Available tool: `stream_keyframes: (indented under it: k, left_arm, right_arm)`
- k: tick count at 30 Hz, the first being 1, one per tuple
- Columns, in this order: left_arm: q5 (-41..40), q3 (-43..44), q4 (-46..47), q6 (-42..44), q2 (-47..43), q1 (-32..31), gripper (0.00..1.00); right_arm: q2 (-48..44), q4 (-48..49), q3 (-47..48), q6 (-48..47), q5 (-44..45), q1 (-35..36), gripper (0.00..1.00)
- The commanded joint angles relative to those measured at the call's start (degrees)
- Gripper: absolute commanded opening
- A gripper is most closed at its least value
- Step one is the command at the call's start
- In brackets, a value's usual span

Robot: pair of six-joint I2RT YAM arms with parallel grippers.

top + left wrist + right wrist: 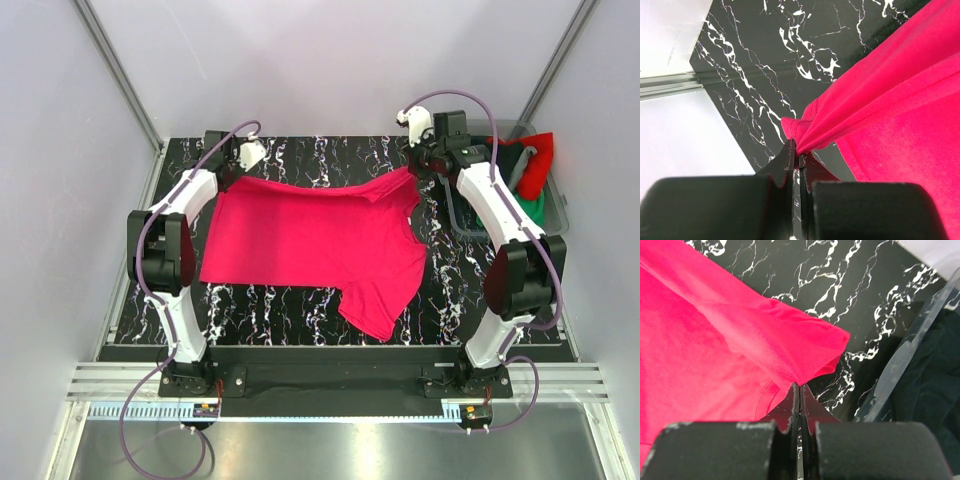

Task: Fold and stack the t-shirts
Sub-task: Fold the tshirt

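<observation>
A crimson-pink t-shirt lies spread on the black marbled table, one sleeve pointing to the near right. My left gripper is shut on its far left corner; the left wrist view shows the cloth bunched into the shut gripper. My right gripper is shut on the far right sleeve; the right wrist view shows the sleeve pinched in the gripper. Both held corners are slightly lifted. Red, green and black t-shirts lie in the grey bin.
The grey plastic bin stands at the far right of the table, right beside my right arm; its rim shows in the right wrist view. Metal frame posts and white walls enclose the table.
</observation>
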Motion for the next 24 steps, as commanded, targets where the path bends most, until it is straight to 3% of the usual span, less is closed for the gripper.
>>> stream_keyframes:
  k: [1, 24]
  left_arm:
    - [0.71, -0.92, 0.73, 1.66, -0.72, 0.09, 0.00]
    - [-0.87, -7.60, 1.35, 3.86, -1.50, 2.37, 0.00]
  right_arm:
    - [-3.69, -0.68, -0.74, 1.07, 0.63, 0.40, 0.00]
    - [-8.44, -3.14, -8.83, 8.10, -6.31, 0.84, 0.00]
